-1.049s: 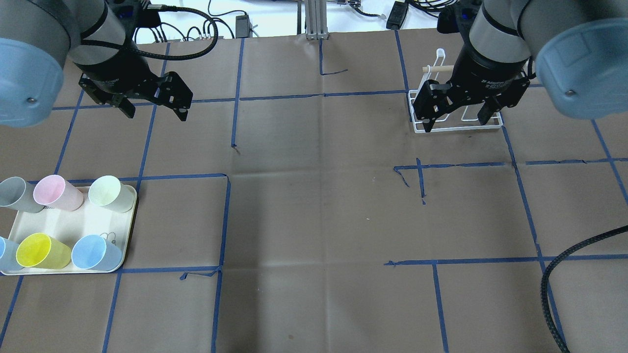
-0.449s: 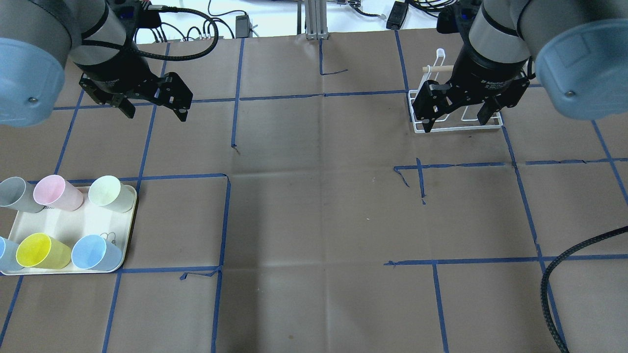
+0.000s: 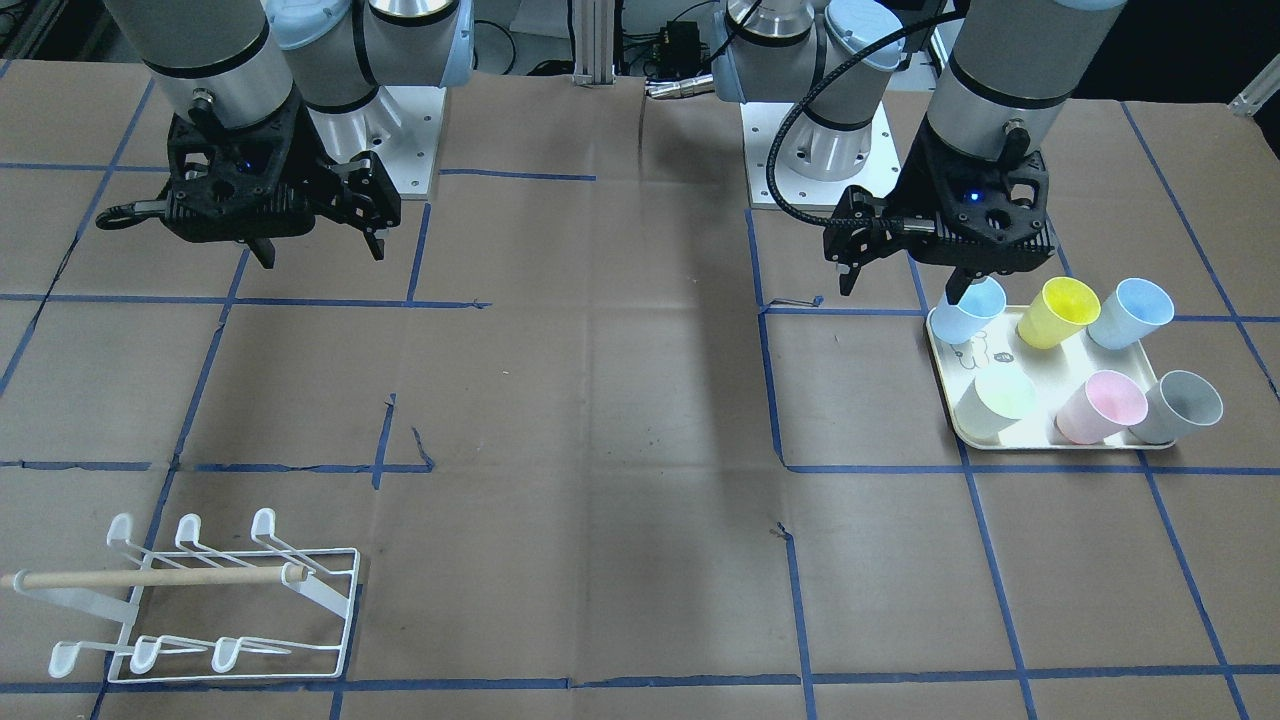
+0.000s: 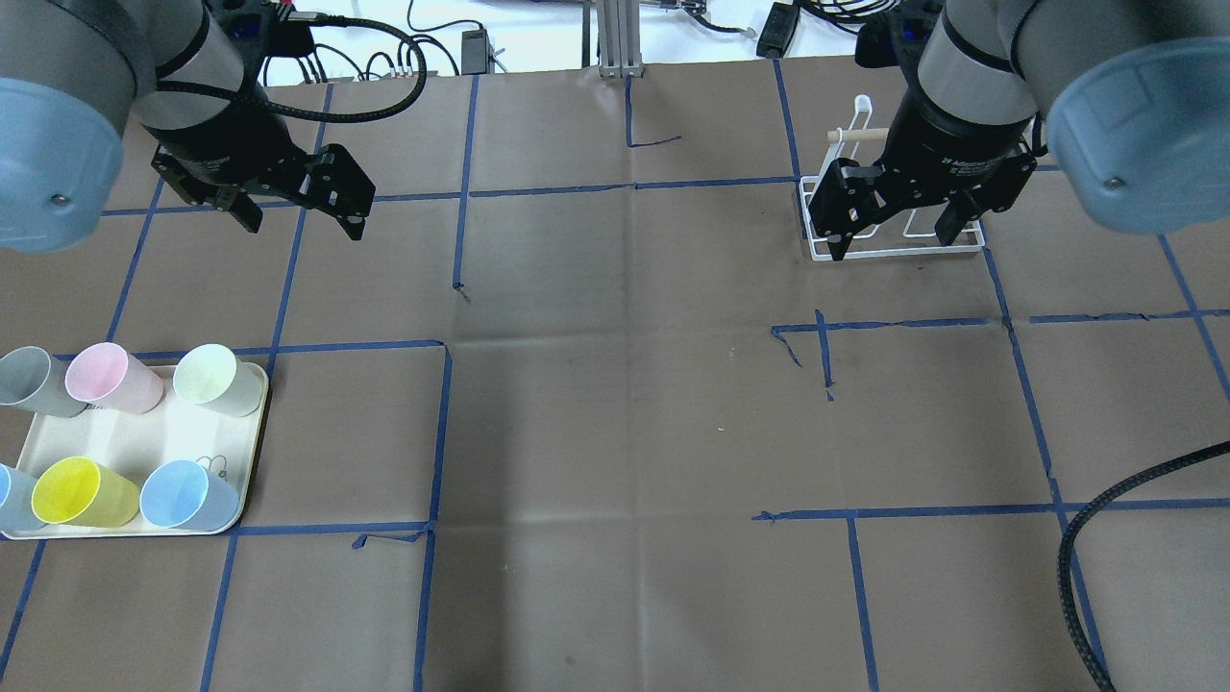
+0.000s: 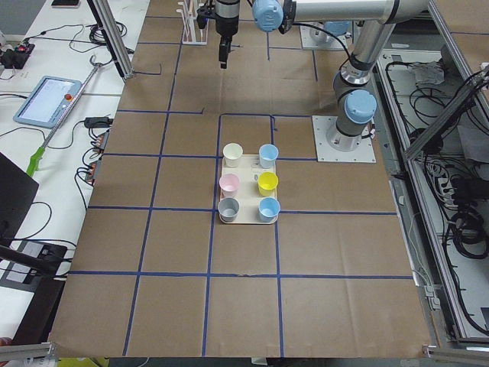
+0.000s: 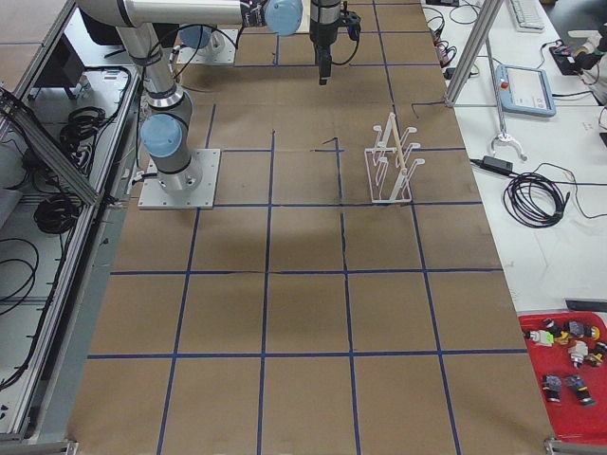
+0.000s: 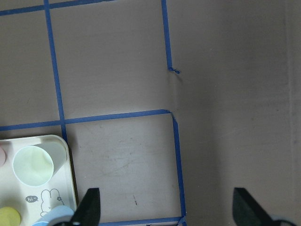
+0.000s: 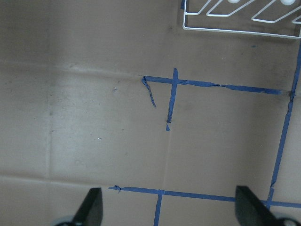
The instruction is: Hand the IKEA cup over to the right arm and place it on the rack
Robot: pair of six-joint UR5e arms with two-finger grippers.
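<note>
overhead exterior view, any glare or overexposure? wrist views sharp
Overhead exterior: past the far edge of the table it is blown out white. Left wrist: tape lines sharp, left hand fingertips blurred at the bottom edge. Right wrist: right hand likewise.

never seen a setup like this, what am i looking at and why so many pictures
This is a two-armed robot at a table covered in brown paper with blue tape lines. Each arm ends in a two-finger tool: the left tool and right tool are both open and empty. The pictures show one moment from several cameras: over the robot's shoulders, facing it, at each table end, and on each wrist. On its left, a cream tray carries six coloured cups. On its right stands a white wire rack.
</note>
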